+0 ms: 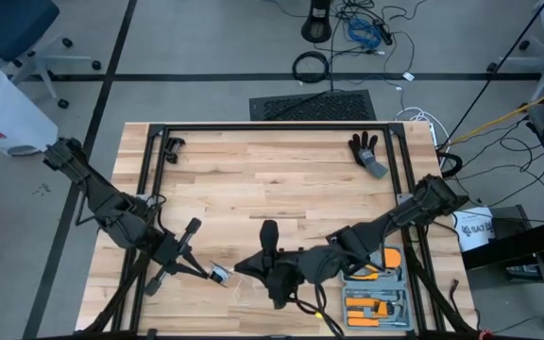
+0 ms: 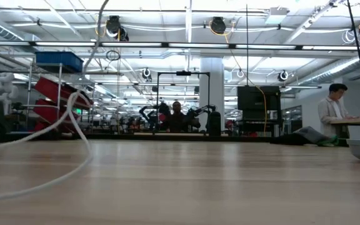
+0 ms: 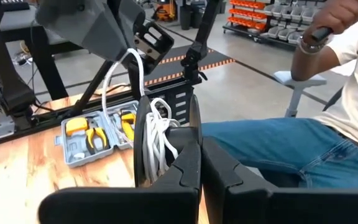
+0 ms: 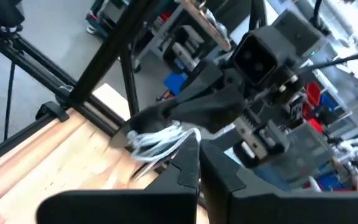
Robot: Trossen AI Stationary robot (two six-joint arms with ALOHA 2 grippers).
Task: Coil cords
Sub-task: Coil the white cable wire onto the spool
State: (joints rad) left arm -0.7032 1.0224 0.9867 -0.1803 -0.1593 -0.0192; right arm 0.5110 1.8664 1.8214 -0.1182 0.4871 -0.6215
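Observation:
The black reel [image 3: 143, 143] shows edge-on in the left wrist view, with white cord [image 3: 161, 134] wound between its two discs. My left gripper [image 3: 199, 148], near the table's front edge [image 1: 217, 274], is shut on it. My right gripper [image 3: 145, 43] faces it from close by on the right [image 1: 251, 266] and is shut on the cord. A slack length of cord [image 2: 42, 181] lies in a loop on the table and rises out of the low view. My left gripper pinches the reel's rim [image 3: 188, 146] between its two fingers, coming at it about level. The reel stands on edge, its discs upright. My right gripper pinches the cord [image 3: 132, 62] just above the reel. From the winding the cord runs up in a short curve to the fingers. Several strands [image 4: 166, 138] bunch beside the fingertips.
An open grey tool case [image 1: 376, 293] with orange-handled tools lies at the front right. A black glove [image 1: 366, 151] lies at the back right. Black frame rails [image 1: 272, 127] border the table. A seated person's leg [image 3: 303, 143] is just off the table's edge.

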